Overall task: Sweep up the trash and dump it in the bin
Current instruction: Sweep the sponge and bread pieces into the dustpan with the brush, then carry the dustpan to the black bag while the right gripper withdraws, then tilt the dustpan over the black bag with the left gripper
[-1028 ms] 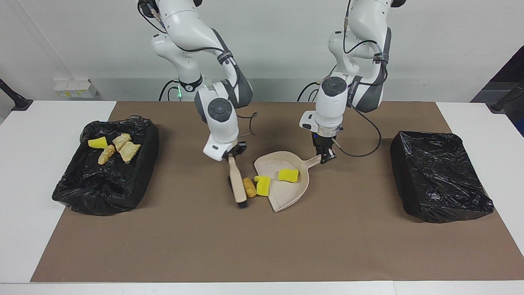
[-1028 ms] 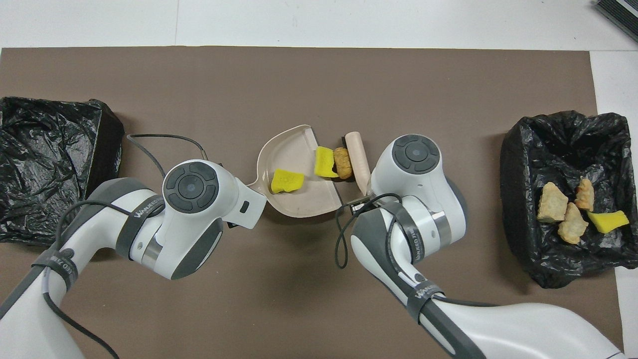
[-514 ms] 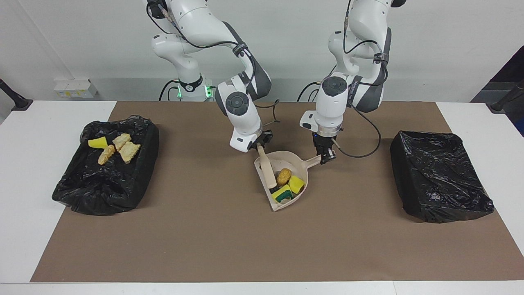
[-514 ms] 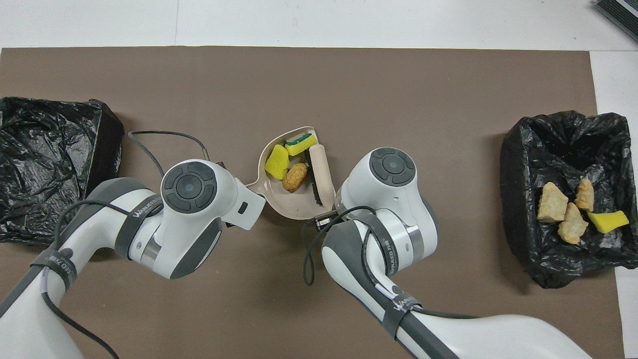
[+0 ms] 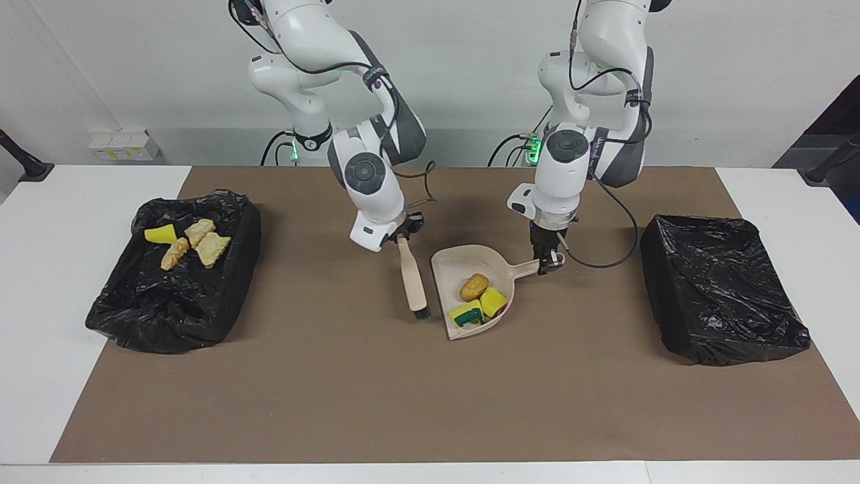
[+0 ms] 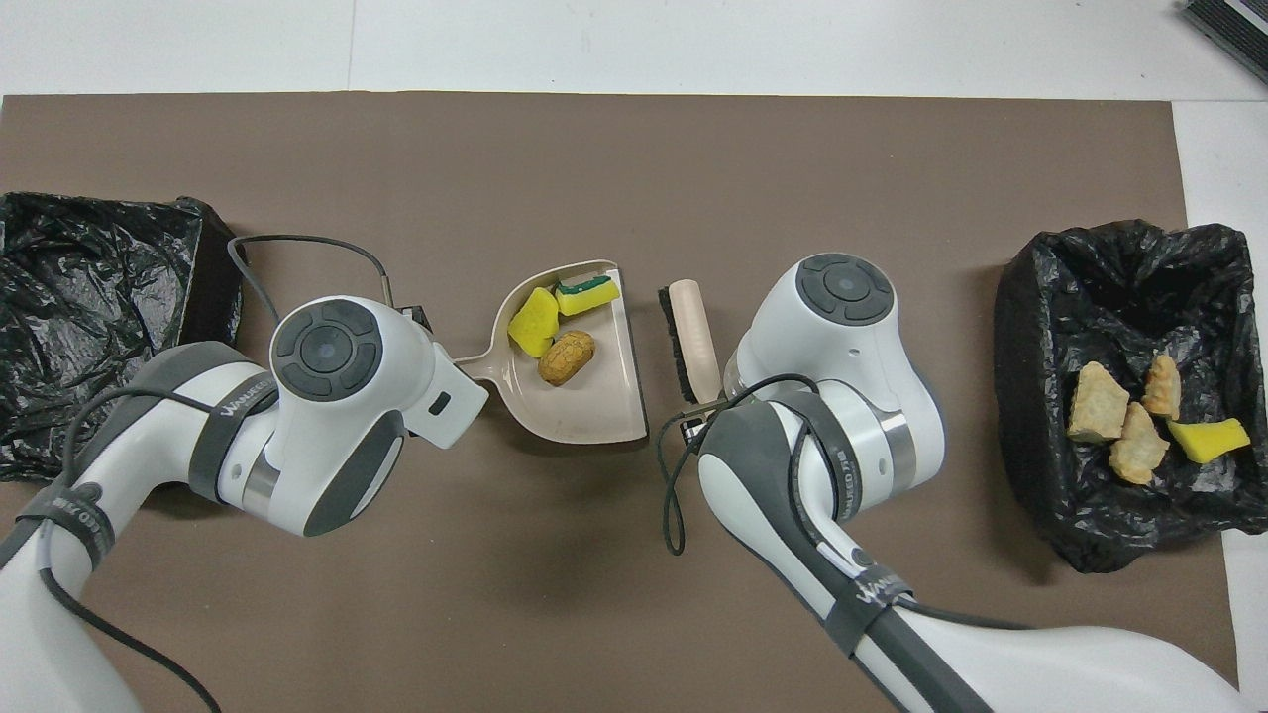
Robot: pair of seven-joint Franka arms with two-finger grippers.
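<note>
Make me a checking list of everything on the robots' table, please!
Surface: white table under a brown mat.
Job's things: three trash pieces in the beige dustpan; four more pieces in the black-lined bin at the right arm's end; the second lined bin at the left arm's end shows no trash.
Clutter: nothing seen.
Grippers: left gripper shut on the dustpan handle; right gripper shut on the brush, beside the dustpan.
Cables: a black cable loops at each wrist, off the trash.
Surroundings: pale wall; white box by the wall.
</note>
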